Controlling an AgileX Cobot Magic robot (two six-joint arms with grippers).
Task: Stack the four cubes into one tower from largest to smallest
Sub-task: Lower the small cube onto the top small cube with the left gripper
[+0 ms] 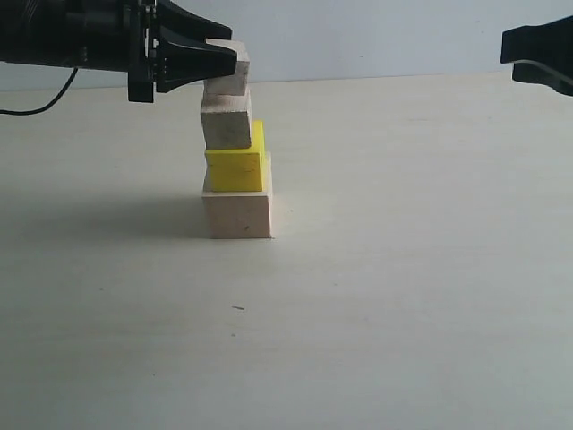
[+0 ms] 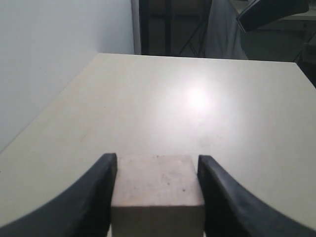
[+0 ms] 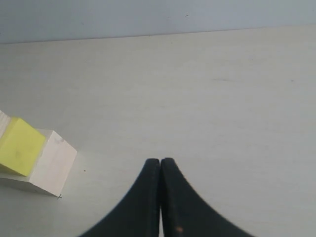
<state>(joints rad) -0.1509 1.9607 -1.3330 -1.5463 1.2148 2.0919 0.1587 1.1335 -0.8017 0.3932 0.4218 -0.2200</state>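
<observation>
**Q:** Tower [image 1: 235, 143], exterior view: what is it showing?

**A:** Four cubes are standing in one column near the middle of the pale table [image 1: 403, 287]. The largest cube [image 1: 237, 215], pale wood, is sitting at the base. The yellow cube [image 1: 235, 170] is resting on it, turned slightly askew. The third cube [image 1: 226, 123], pale wood with a speckled face, is sitting on the yellow one, shifted toward the left of that view.

**Q:** And the top?

**A:** The smallest cube [image 1: 235, 79], also pale wood, is meeting the third cube's upper face. My left gripper [image 1: 231, 47] is clasping it, one finger pressing each side, as my left wrist view is showing. My right gripper [image 3: 160, 163] is hanging well apart from the column, its fingers pressed together on nothing.
</observation>
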